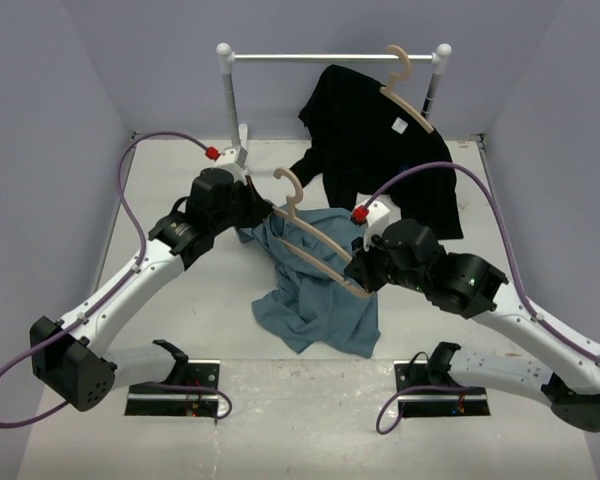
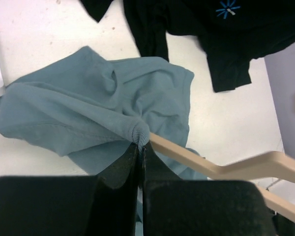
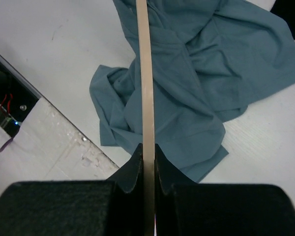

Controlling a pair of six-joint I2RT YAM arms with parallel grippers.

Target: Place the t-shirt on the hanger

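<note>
Right fingers clamped on the hanger, left fingers pinching the t-shirt.
Both pairs were closed to almost no gap. The right pair gripped the pale wooden bar near one end and seemed to hold it up off the cloth, likely so fabric could be fed onto it. The left pair nipped a bunched ribbed edge of the blue cloth right against the hanger's other shoulder, apparently to draw an opening over that end. From above, the t-shirt lay crumpled at the middle of the tabletop, spilling toward 6 o'clock. The hanger slanted across it from 10 to 4 o'clock, hook at 10. The threading looked unfinished. A black shirt on its twin hanger hung from the rail at 12 to 1 o'clock.
</note>
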